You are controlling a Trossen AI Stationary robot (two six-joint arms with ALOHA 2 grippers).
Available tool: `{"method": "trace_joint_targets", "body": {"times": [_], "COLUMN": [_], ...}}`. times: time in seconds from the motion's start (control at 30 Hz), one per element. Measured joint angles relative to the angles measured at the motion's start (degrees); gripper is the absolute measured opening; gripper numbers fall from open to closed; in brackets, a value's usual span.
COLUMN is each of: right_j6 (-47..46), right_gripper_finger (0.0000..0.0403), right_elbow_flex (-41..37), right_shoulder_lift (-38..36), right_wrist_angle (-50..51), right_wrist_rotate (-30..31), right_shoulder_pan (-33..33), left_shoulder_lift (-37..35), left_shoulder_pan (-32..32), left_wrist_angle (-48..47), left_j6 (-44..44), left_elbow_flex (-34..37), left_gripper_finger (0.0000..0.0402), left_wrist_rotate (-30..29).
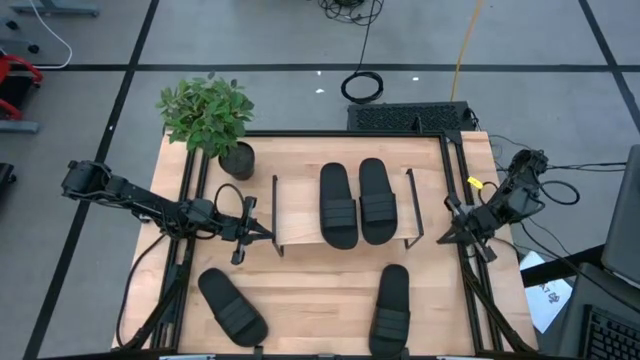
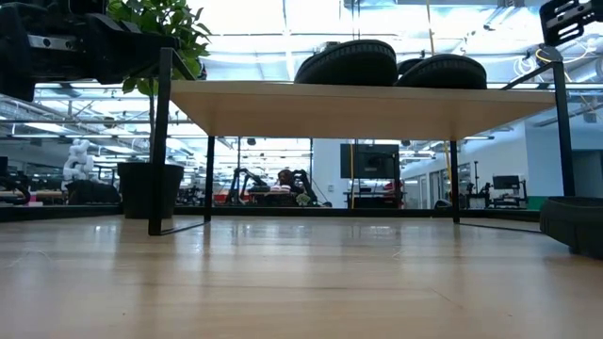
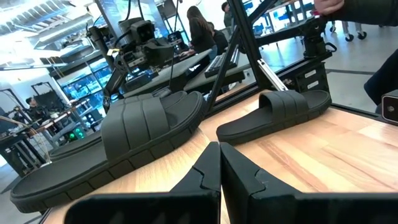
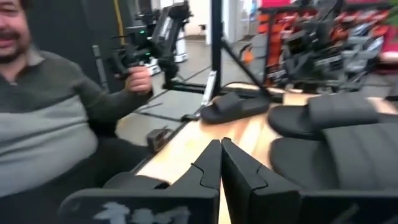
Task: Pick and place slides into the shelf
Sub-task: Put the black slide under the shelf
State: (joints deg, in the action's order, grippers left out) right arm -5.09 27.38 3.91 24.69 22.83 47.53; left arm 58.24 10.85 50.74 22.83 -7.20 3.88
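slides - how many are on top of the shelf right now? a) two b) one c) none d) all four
a: in the high view two slides lie side by side on the shelf, while the other two lie on the table in front of it.

Four black slides are in view: two lie side by side on the shelf's (image 1: 300,205) light-wood top board, slide one (image 1: 337,204) and slide two (image 1: 377,199), and two lie on the desk (image 1: 300,290) near its front edge, one toward the left corner (image 1: 231,305) and one right of centre (image 1: 391,309). There is one shelf, one potted plant (image 1: 210,118) at the desk's back left corner, and two robot arms.
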Motion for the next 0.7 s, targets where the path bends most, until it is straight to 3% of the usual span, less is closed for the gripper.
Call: {"method": "trace_joint_targets", "body": {"times": [0.1, 0.27, 0.37, 0.47, 0.57, 0.7], "right_j6": [1.3, -3.0, -1.8, -0.1, -0.1, -2.2], "right_gripper_finger": [0.0000, 0.0000, 0.0000, 0.0000, 0.0000, 0.0000], "right_elbow_flex": [0.0, 0.1, 0.1, 0.8, 4.0, 8.1], "right_shoulder_lift": [-0.7, -2.6, -3.6, -3.8, -3.8, -3.8], "right_wrist_angle": [0.0, 0.8, 0.2, 0.5, 3.4, 5.6], "right_wrist_rotate": [2.4, 12.9, 13.7, 19.1, 16.6, 21.0], "right_shoulder_pan": [-2.3, -5.5, -6.7, -7.6, -7.8, -7.8], "left_shoulder_lift": [0.0, 0.0, 0.0, 0.0, 0.0, 0.0], "left_shoulder_pan": [0.0, 0.0, 0.0, 0.0, 0.0, 0.0], "left_wrist_angle": [0.1, 0.4, 0.4, 0.5, 0.5, 0.5], "left_j6": [0.6, 0.9, 0.9, 0.8, 0.7, 0.9], "left_elbow_flex": [0.0, 0.0, 0.0, 0.0, 0.0, 0.0], "left_gripper_finger": [0.0003, 0.0003, 0.0003, 0.0003, 0.0003, 0.0003], "left_wrist_rotate": [0.0, 0.0, 0.0, 0.0, 0.0, 0.0]}}
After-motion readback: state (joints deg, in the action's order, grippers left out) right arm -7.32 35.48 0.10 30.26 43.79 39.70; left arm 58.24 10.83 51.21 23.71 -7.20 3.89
